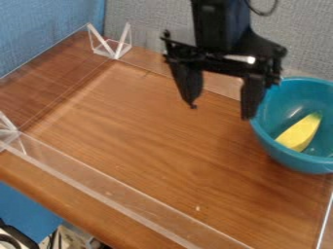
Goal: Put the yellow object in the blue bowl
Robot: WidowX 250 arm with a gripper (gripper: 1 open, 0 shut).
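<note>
We see the yellow object (301, 130) lying in the blue bowl (276, 140); our hand (224, 96), spread and empty, need only clear away.

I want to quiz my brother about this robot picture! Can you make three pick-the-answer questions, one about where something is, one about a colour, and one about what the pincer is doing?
1. Where is the small curved yellow banana toy?
A. On the wooden table
B. Inside the bowl
C. In the pincer

2. What colour is the big round glossy plastic bowl?
A. Red
B. White
C. Teal-blue

3. How is the black pincer?
A. Open and empty
B. Shut on the toy
C. Shut on the bowl

Answers:
1 B, the toy lies against the bowl's inner wall.
2 C, the bowl is teal-blue throughout.
3 A, its fingers stand wide apart with nothing between.
</note>
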